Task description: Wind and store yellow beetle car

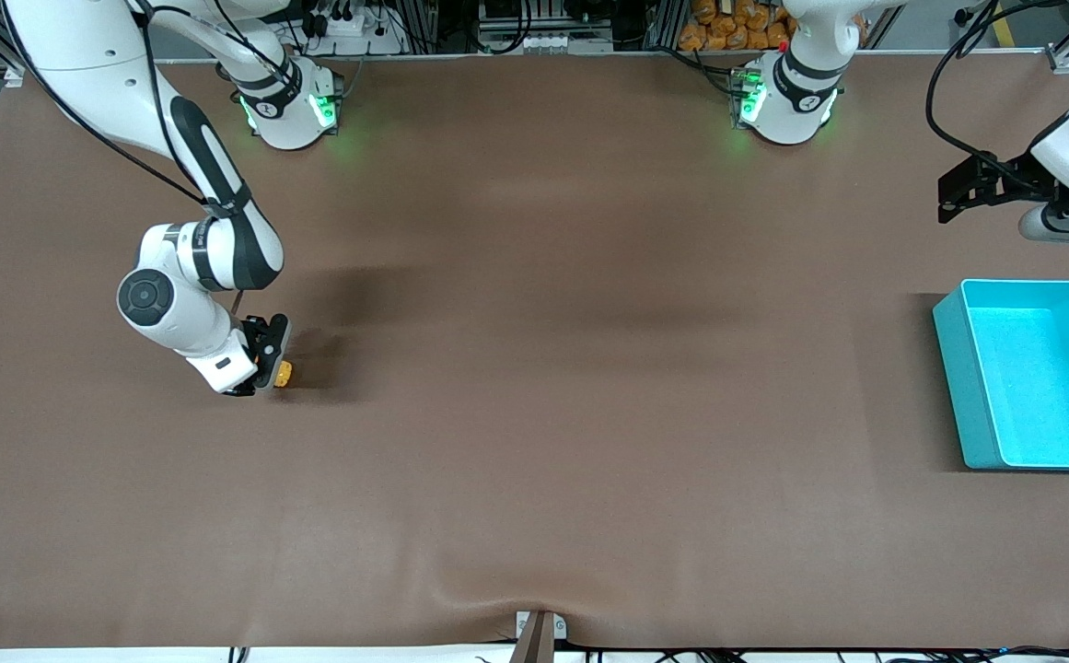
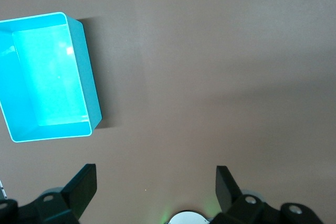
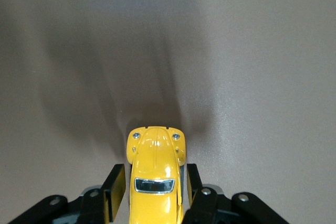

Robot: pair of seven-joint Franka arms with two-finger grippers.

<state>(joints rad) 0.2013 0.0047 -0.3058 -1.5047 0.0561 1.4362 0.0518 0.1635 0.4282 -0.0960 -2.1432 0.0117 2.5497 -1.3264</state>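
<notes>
Sitting on the table: yellow beetle car, tiny and shiny, down on the brown table near the right arm's end.
Car up close: round yellow nose pointing away from the right wrist camera, two small silver lights at the front, one dark window with a silver edge on top.
Right gripper: down low at the table, right at the car, with the white arm bent above it.
Right claw: apart, one black finger on each side of the car, very close to its sides, with a thin gap showing on each side; not clamped on it.
Shadow: dark patch on the table beside the car, toward the middle of the table.
Turquoise bin: on the table at the left arm's end, well apart from the car, open side up, nothing seen inside.
Bin from the left wrist view: bright blue-green box with thin walls and a flat floor.
Left gripper: up in the air at the left arm's end, waiting, over bare table near the bin.
Left claw: wide apart, with only brown table between the two black fingers, holding nothing.
</notes>
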